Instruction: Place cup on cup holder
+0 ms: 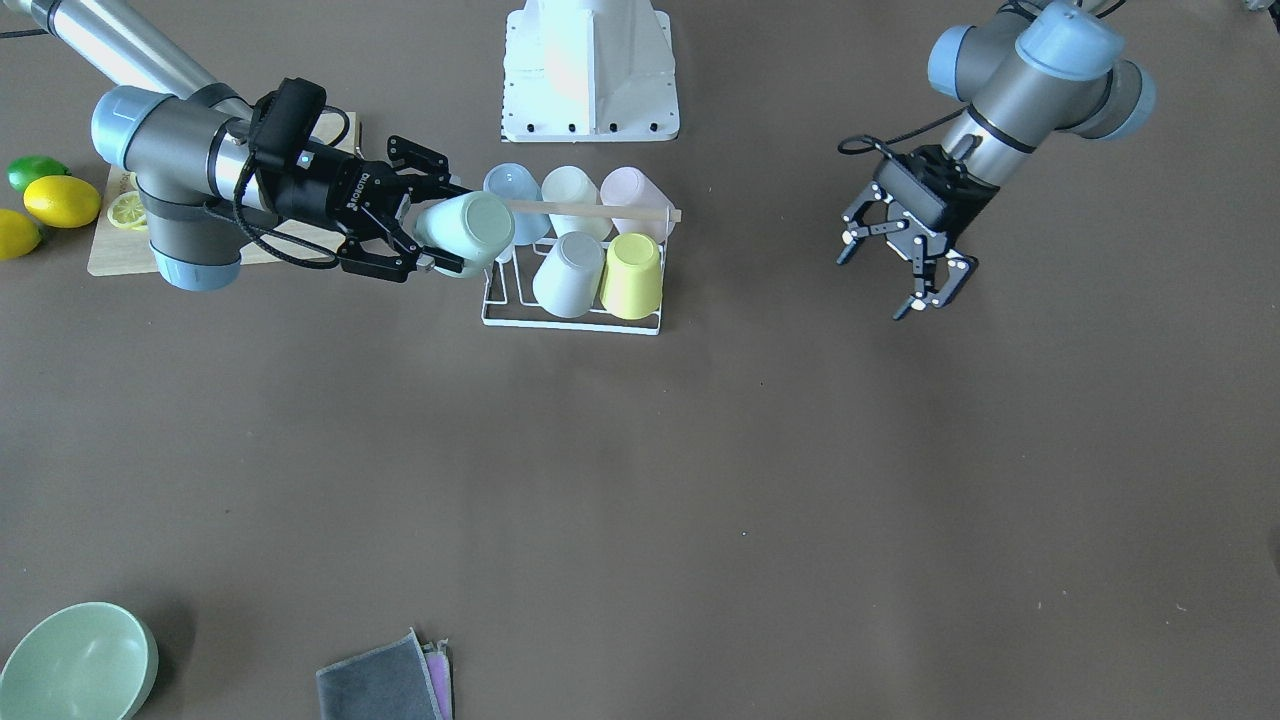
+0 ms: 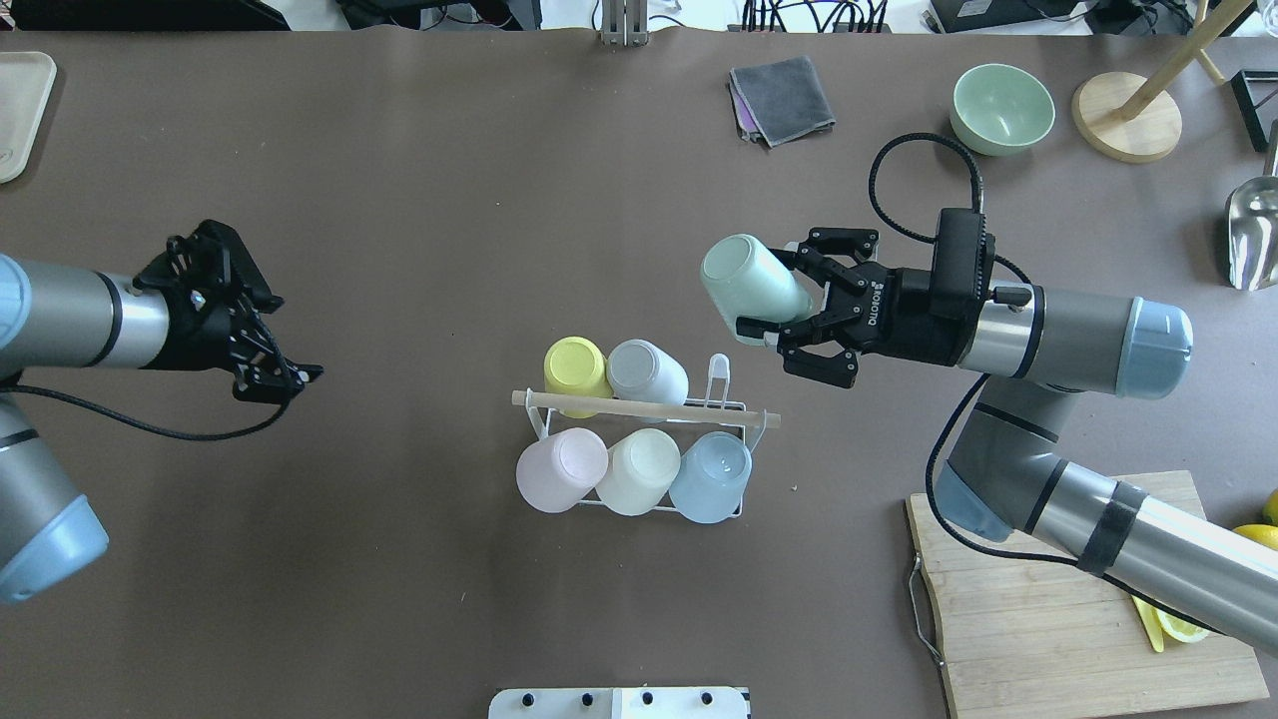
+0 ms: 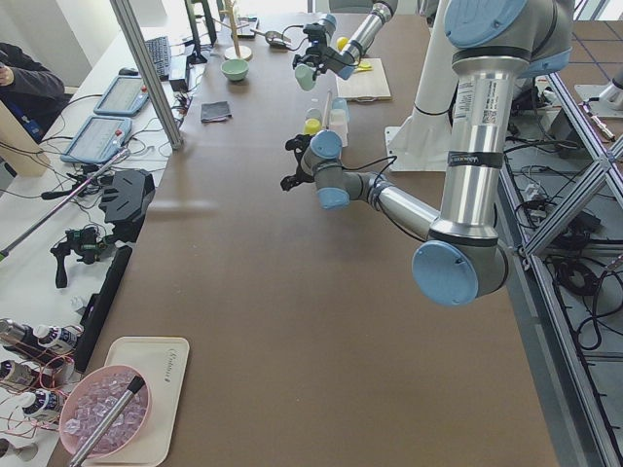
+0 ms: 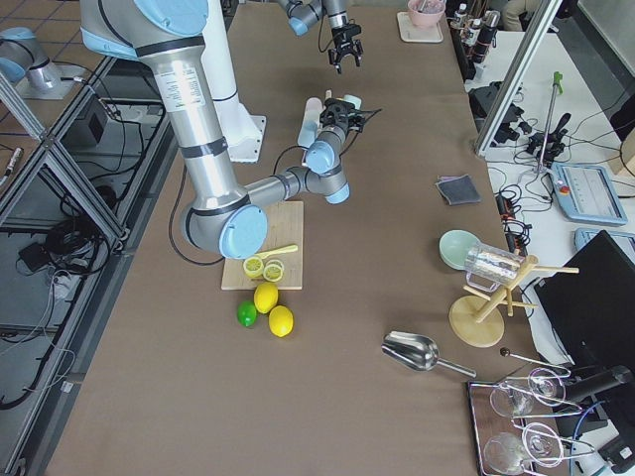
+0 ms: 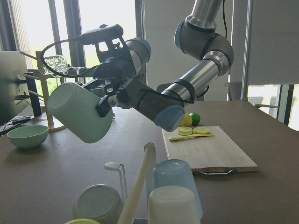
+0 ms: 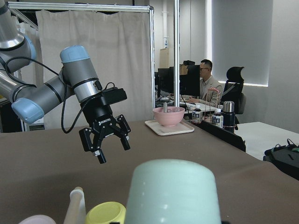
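My right gripper (image 2: 774,292) is shut on a mint-green cup (image 2: 751,285) and holds it tilted in the air, beyond the right end of the cup holder (image 2: 639,407). The holder is a white wire rack with a wooden rod on top. It carries yellow (image 2: 576,367), grey (image 2: 646,371), pink (image 2: 559,469), cream (image 2: 639,471) and blue (image 2: 711,477) cups upside down. One prong (image 2: 717,371) at its far right corner is bare. In the front view the mint cup (image 1: 465,232) hangs by the rack's end (image 1: 492,300). My left gripper (image 2: 290,379) is open and empty, well to the left.
A wooden cutting board (image 2: 1078,599) with lemon slices lies at the near right. A green bowl (image 2: 1001,108), a grey cloth (image 2: 781,98), a wooden stand (image 2: 1126,128) and a metal scoop (image 2: 1253,235) sit at the far right. The robot base (image 1: 590,70) stands on the near side of the rack.
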You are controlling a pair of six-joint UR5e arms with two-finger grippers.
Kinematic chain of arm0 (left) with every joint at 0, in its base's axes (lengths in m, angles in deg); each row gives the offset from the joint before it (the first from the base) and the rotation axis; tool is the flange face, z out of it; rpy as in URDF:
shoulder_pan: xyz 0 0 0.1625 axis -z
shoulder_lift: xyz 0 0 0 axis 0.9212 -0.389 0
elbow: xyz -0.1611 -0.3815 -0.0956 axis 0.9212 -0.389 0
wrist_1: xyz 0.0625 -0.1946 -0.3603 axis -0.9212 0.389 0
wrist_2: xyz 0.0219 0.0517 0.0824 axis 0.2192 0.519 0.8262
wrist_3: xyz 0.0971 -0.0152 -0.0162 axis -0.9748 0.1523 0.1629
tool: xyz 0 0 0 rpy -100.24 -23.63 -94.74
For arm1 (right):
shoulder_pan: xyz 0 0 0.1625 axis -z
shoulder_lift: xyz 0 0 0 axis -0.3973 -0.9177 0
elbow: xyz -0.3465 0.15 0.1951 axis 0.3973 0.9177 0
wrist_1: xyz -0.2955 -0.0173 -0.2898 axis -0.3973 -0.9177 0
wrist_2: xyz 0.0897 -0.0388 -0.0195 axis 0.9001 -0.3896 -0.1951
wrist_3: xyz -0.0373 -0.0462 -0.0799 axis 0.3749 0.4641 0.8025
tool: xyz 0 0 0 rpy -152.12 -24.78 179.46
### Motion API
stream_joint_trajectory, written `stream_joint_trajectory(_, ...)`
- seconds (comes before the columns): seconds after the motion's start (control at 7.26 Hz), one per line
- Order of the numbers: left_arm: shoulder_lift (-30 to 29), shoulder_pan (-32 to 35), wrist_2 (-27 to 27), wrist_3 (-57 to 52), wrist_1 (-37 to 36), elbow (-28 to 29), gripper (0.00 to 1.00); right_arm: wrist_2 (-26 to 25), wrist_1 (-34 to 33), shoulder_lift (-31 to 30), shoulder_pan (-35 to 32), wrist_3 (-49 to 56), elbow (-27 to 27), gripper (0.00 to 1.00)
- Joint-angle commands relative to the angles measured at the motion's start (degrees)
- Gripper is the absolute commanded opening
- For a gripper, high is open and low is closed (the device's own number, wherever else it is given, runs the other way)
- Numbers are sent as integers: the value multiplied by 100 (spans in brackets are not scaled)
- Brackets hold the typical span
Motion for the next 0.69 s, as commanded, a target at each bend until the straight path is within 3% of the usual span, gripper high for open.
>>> stream_joint_trajectory(0.0,271,1167,-94,-3,-1858,-186,99,-275,-20,31,145,65,94,56)
stream_joint_trajectory(0.14,413,1763,-1122,32,-1843,40,99,-345,-37,49,233,65,94,56)
stream_joint_trajectory(0.28,388,2535,-2559,41,-1834,495,99,-363,-63,66,339,100,112,55)
stream_joint_trajectory(0.41,457,3169,-3339,41,-1912,682,99,-425,-64,84,418,144,121,55)
stream_joint_trajectory(0.55,606,3749,-3338,-3,-1921,1006,99,-434,-64,93,480,205,121,55)
